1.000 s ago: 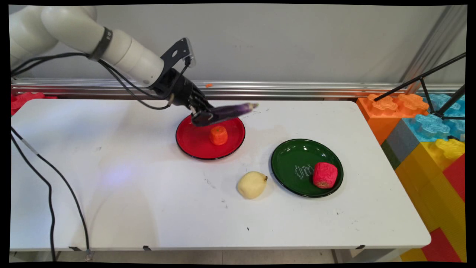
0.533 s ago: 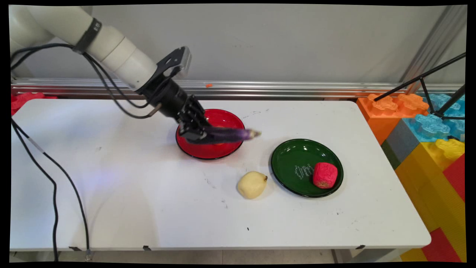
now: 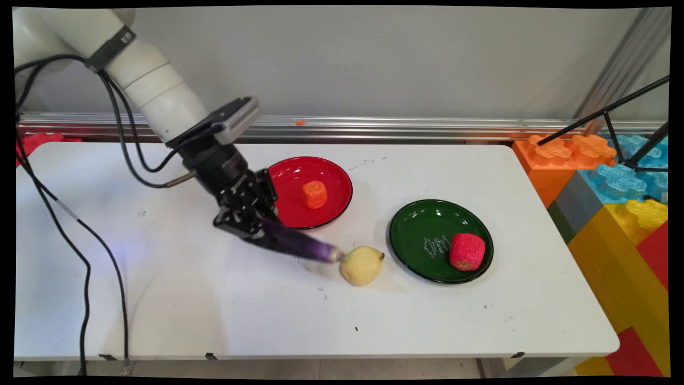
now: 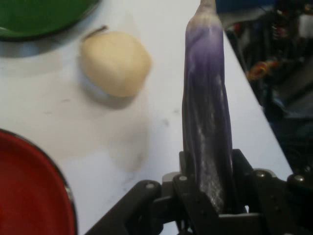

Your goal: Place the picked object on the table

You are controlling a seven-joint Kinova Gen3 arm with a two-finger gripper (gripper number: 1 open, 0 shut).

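Observation:
My gripper (image 3: pixel 255 227) is shut on a long purple eggplant (image 3: pixel 299 245), held by its thick end. The eggplant slants down to the right above the table, and its pale tip comes close to a yellow pear (image 3: pixel 362 265); whether they touch I cannot tell. In the hand view the eggplant (image 4: pixel 208 117) rises straight up from between the fingers, with the pear (image 4: pixel 115 62) to its left on the white table. The red plate (image 3: pixel 291 179) lies just behind and right of the gripper and carries an orange piece (image 3: pixel 313 194).
A green plate (image 3: pixel 422 240) with a red fruit (image 3: pixel 467 251) sits right of the pear. Coloured foam blocks (image 3: pixel 614 192) stand off the table's right end. Black cables (image 3: pixel 80 256) hang across the left part of the table.
The arm has swung the eggplant from over the red plate toward the near side and down, ending by the pear. The orange piece on the red plate is uncovered again.

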